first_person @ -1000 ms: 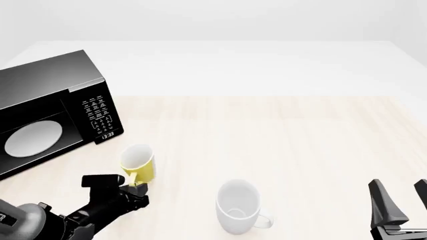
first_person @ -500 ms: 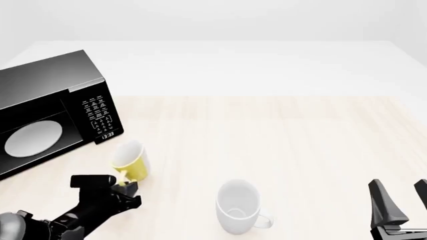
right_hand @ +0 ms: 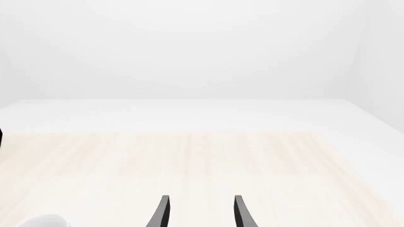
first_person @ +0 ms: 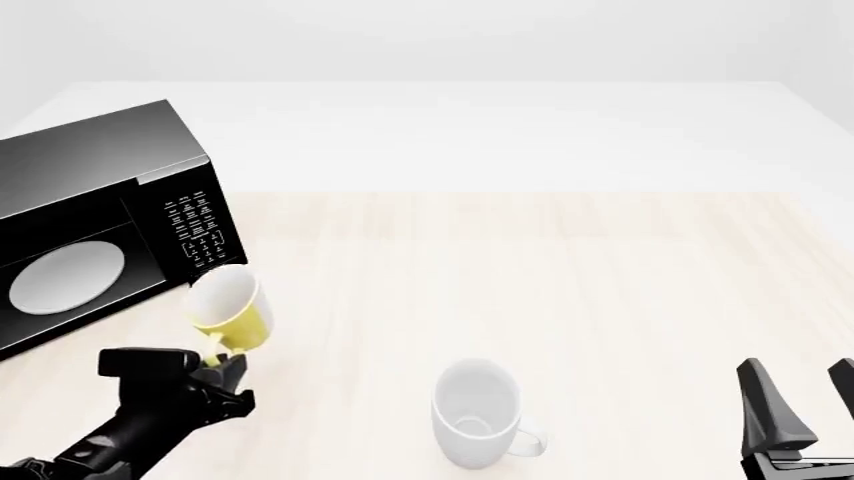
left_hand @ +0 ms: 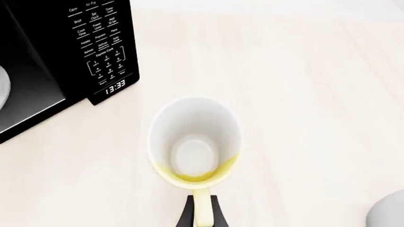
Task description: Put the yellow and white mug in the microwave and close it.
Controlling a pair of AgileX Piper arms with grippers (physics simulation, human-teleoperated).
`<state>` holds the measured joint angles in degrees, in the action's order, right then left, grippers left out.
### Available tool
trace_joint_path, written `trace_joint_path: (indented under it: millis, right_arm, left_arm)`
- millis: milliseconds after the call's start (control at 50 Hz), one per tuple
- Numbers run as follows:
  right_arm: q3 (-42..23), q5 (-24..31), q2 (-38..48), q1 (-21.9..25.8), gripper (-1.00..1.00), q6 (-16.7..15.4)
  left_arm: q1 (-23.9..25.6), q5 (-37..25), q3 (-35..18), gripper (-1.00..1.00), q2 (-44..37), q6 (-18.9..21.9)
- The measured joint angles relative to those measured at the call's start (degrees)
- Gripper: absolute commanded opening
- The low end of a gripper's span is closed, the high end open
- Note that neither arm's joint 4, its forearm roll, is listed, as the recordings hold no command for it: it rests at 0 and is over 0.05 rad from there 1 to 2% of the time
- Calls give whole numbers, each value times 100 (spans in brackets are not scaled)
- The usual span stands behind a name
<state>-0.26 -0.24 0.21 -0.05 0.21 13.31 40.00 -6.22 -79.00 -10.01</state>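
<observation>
— Since a second earlier, what had moved?
— Only the left claw (first_person: 214, 372) and the mug (first_person: 227, 308): both had shifted left, toward the microwave (first_person: 107, 215), the mug tilting its mouth that way.

— Where was the mug?
— Just in front of the keypad corner, lifted off the surface (first_person: 561, 280), clenched by its yellow handle (left_hand: 202, 210).

— And the microwave?
— Open, turntable (first_person: 67, 276) showing.

— The right claw (right_hand: 198, 213)?
— Low at the right edge, fingers spread, holding nothing. A white mug (first_person: 477, 412) stood between the arms.
</observation>
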Motion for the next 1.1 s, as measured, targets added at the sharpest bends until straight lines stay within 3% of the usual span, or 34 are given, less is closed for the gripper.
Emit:
trace_joint_path:
  millis: [560, 1100]
  right_arm:
    - [0, 0, 0, 0, 100, 0]
    - [0, 0, 0, 0, 100, 0]
  left_arm:
    - [-1013, -322, 222, -100, 969, 463]
    - [-2062, -51, 217, -100, 803, 696]
